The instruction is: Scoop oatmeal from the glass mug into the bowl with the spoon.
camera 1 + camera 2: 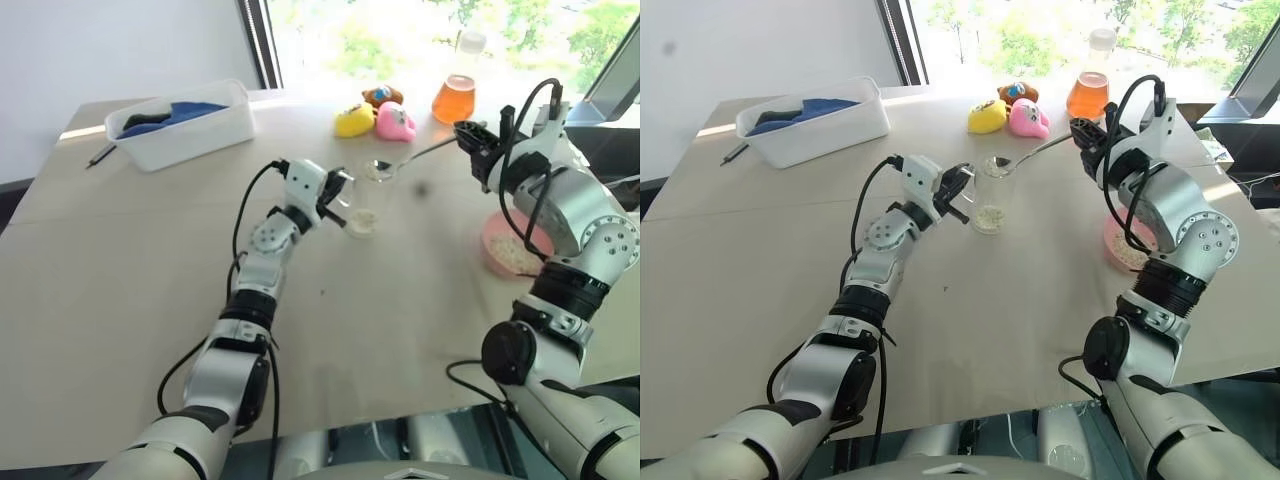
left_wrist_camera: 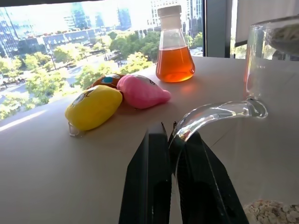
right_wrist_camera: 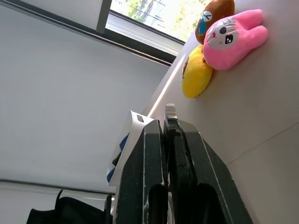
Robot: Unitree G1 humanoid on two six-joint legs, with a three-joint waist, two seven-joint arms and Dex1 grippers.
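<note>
The glass mug (image 1: 366,198) stands on the table's middle with a little oatmeal (image 1: 362,222) at its bottom. My left gripper (image 1: 338,192) is shut on the mug's curved handle (image 2: 219,113); the left wrist view shows the handle pinched between the black fingers (image 2: 152,177). My right gripper (image 1: 468,135) is shut on the spoon's handle (image 1: 428,152) and holds the spoon about level. The spoon's oval end (image 1: 383,168) hovers over the mug's rim. The pink bowl (image 1: 497,262) sits at the right with oatmeal in it, partly hidden behind my right arm.
A flask of orange liquid (image 1: 455,95) and a few plush toys (image 1: 375,118) stand behind the mug near the window. A white tub with blue cloth (image 1: 185,128) sits at the back left, a dark pen-like stick (image 1: 100,155) beside it.
</note>
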